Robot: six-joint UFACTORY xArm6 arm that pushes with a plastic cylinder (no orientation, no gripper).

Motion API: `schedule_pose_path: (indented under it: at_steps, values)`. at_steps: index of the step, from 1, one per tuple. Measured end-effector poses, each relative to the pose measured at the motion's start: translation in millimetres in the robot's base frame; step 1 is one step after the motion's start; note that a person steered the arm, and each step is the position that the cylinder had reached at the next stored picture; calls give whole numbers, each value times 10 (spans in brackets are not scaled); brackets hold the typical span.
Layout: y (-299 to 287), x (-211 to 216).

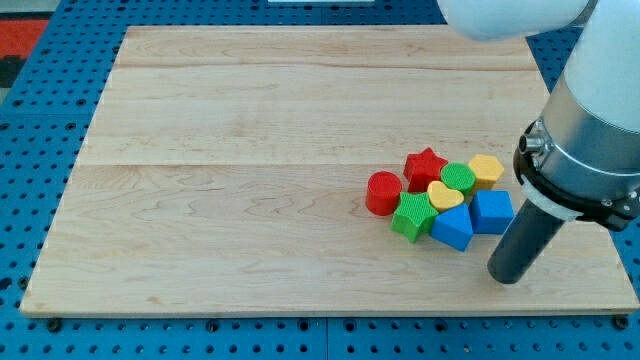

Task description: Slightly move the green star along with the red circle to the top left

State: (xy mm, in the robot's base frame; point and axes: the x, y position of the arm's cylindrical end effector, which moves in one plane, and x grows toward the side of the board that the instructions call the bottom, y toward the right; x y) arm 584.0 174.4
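The green star lies in a tight cluster of blocks at the right of the wooden board. The red circle touches the star on its upper left. My tip rests on the board to the lower right of the cluster, apart from the star, just right of and below the blue blocks. The cluster lies between the tip and the red circle.
Also in the cluster: a red star, a green circle, a yellow hexagon, a yellow heart, a blue cube and another blue block. The arm's body looms above the board's right edge.
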Motion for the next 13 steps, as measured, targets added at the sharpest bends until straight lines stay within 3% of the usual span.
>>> schedule_pose_path:
  at_steps: [5, 10, 13]
  values:
    - [-17, -47]
    - [-867, -414]
    - [-917, -441]
